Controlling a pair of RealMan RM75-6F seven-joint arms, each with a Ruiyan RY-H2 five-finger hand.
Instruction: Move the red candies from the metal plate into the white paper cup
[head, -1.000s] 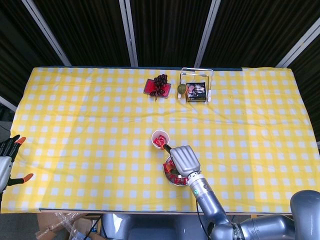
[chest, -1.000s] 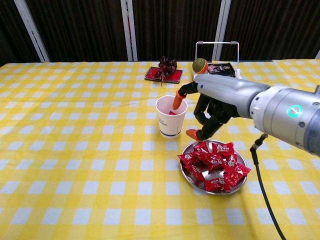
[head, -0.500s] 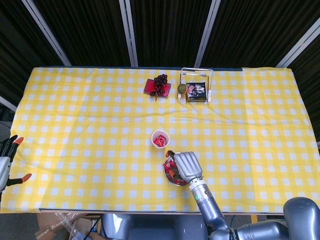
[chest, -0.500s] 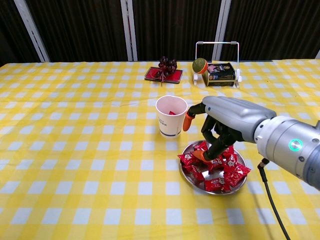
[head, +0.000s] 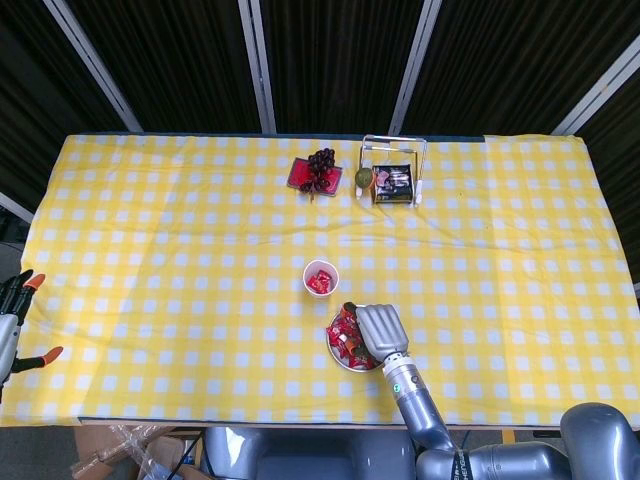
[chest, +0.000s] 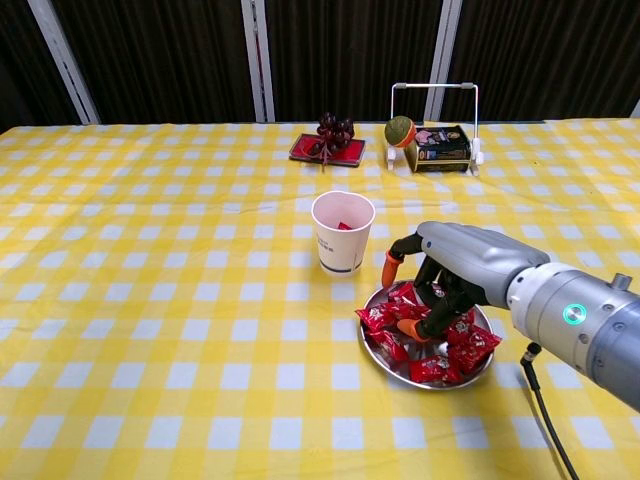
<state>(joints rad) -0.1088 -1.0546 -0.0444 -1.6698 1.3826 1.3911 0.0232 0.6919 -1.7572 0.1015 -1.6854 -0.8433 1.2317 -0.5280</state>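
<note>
Yellow-check bench (chest: 150, 300) | my right hand (chest: 455, 270) over metal plate (chest: 372, 347), fingers (chest: 412, 328) curled into red candies (chest: 385, 318), grip unclear | risk: snagging several, spilling beside white paper cup (chest: 342, 232)

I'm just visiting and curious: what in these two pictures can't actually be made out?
- Whether the right hand already pinches a candy: both views, its palm and fingers cover the contact.
- How many red candies lie on the metal plate: both views, the hand hides part of the pile.
- How full the white paper cup is: head view too small, chest view blocked by the rim.
- Left hand: head view, cut off by the edge.
</note>
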